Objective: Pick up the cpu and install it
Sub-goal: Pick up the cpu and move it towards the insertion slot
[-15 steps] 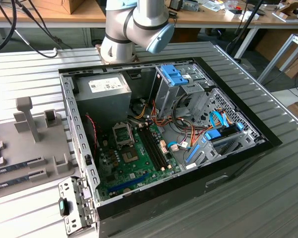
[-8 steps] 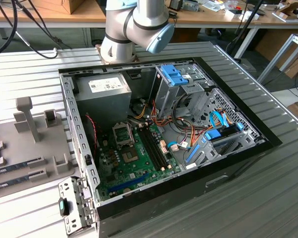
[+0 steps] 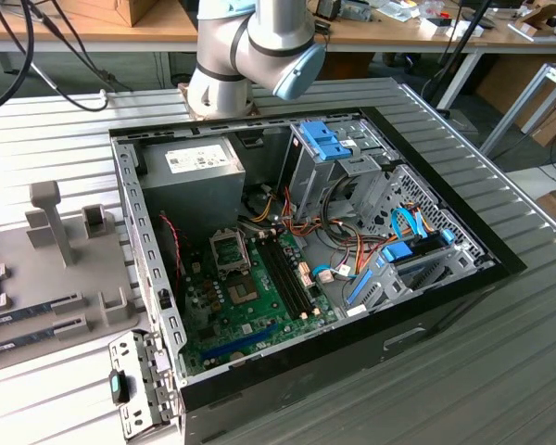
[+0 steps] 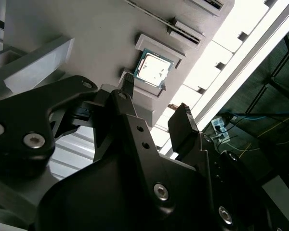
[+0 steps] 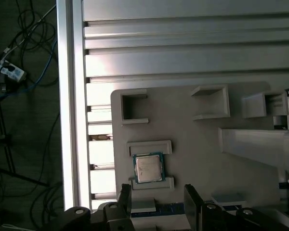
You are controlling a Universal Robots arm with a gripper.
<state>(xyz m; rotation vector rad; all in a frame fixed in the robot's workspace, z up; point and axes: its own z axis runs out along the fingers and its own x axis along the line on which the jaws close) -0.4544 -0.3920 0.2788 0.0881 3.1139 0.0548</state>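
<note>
At the exterior view's left, a flat grey plastic fixture tray (image 3: pixel 74 278) with raised holders lies on the ribbed aluminium table (image 3: pixel 500 371). Long thin memory strips (image 3: pixel 28 313) sit in its slots.

In both wrist views the cpu (image 5: pixel 148 168) (image 4: pixel 154 70), a small flat square chip with a silvery metal top and a thin green rim, lies flat on this tray. It is seated between two low grey ledges (image 5: pixel 149 147) close to the tray's edge. The black two-fingered gripper (image 5: pixel 158 197) (image 4: pixel 156 103) hangs above the tray. Its fingers (image 5: pixel 191 199) are spread apart with nothing between them, and the gap lines up with the chip. The fingers are clear of the cpu.

Further right in the exterior view, an open black computer case (image 3: pixel 445 306) lies on its side on the table. Inside it, from that view's left, come:

- a grey metal power supply box (image 3: pixel 199 171)
- a square metal-framed socket (image 3: pixel 230 252) on the green motherboard (image 3: pixel 250 311)
- blue plastic drive brackets (image 3: pixel 324 139)

The silver-and-blue robot arm (image 3: pixel 259 46) rises behind the case, near the power supply.
</note>
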